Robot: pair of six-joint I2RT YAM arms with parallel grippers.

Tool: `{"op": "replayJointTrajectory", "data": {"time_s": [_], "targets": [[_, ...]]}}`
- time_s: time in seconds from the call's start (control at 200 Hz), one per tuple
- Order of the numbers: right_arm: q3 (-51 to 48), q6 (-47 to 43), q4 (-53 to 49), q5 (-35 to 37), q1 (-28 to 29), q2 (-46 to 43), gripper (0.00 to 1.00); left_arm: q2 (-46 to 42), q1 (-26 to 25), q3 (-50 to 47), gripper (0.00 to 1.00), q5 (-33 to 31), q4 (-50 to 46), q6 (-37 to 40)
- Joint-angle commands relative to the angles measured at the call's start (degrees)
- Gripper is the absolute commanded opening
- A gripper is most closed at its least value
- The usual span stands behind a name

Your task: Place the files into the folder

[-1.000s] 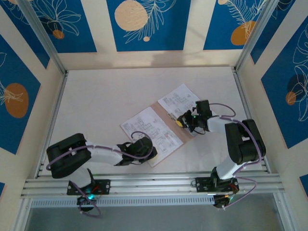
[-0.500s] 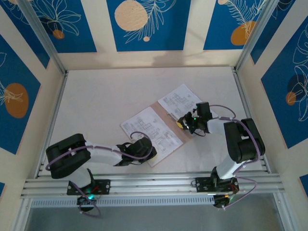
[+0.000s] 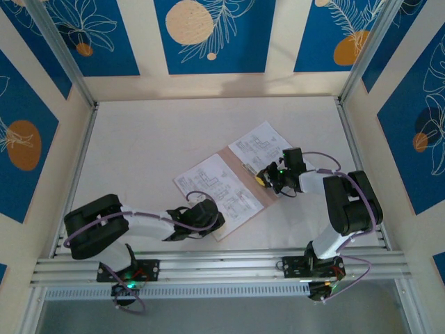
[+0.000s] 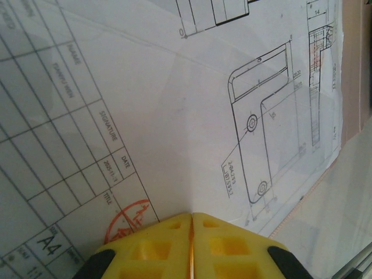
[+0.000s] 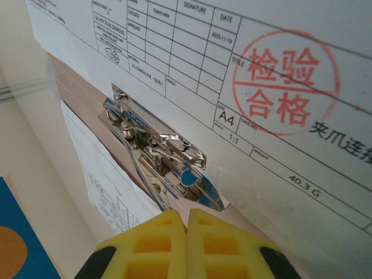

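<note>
From above: the folder [image 3: 264,204] open flat and askew near the middle of the white table [image 3: 153,139], the files on it, a left sheet [image 3: 212,184] on one half and a right sheet [image 3: 259,146] on the other. All round, cream walls with blue panels [image 3: 208,28] bearing orange discs and white leaf outlines; along the near edge, an aluminium rail [image 3: 222,264]. Left arm stretched low to the right, left gripper [image 3: 214,221] at the folder's near corner, over the left sheet's edge. Right arm folded at the elbow, forearm reaching left, right gripper [image 3: 260,178] at the spine between the two sheets. Too small here to read either pair of jaws.

From the left wrist: print illegible from above, namely a bracket drawing, a title block and part of a red stamp [image 4: 131,218] on the left sheet [image 4: 174,87]. Tan folder card [image 4: 354,87] along the right edge. Yellow tips of the left gripper [image 4: 192,218] pressed together, with nothing seen between.

From the right wrist: a shiny metal clip [image 5: 157,151] on the tan card [image 5: 87,96], files on both sides of it, the upper one stamped in red characters. Right gripper [image 5: 186,214] closed tight, empty, just beside the clip's near end; touching or not, cannot tell.
</note>
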Motion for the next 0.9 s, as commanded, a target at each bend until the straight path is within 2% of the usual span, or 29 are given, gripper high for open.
{"op": "replayJointTrajectory", "data": {"time_s": [0.0, 0.27, 0.895], "targets": [[-1.67, 1.28, -11.63, 10.65, -0.17, 4.18, 0.00, 0.31, -0.51, -2.37, 0.09, -1.01, -7.63, -0.31], [-0.59, 2.73, -12.51, 12.92, 0.79, 6.31, 0.00, 0.21, -0.50, -2.39, 0.08, -1.02, -8.12, -0.07], [4.12, 5.48, -19.31, 20.47, 3.35, 4.47, 0.00, -0.40, -0.49, -3.00, 0.08, -0.84, -8.96, 0.34]]}}
